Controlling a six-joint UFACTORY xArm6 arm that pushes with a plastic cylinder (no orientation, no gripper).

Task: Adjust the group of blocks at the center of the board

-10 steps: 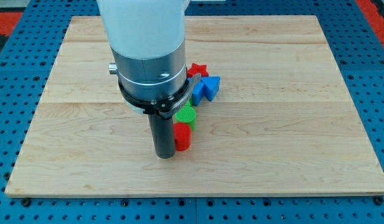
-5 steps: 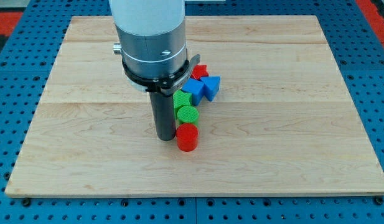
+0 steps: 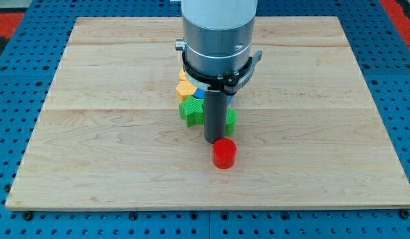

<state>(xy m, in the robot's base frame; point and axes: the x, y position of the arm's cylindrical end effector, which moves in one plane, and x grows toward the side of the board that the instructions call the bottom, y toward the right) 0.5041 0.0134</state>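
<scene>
We are working with a bare rod and no fingers at all, so there is nothing to open or close. Our tip (image 3: pixel 214 140) is resting just behind the red cylinder (image 3: pixel 224 153), near it or perhaps touching; we cannot tell which. That cylinder is sitting a little below the cluster, where the green block (image 3: pixel 190 109) and yellow blocks (image 3: pixel 185 85) are showing beside the rod, others hidden. We are judging the group only partly gathered.

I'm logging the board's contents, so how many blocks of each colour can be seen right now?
Red: 1, the red cylinder
Green: 2, the green star-like block and the green block
Yellow: 2, the yellow hexagon and the yellow block behind it
Blue: 2, a blue sliver on each side of the rod
Total: 7 visible; the arm may hide others.
</scene>
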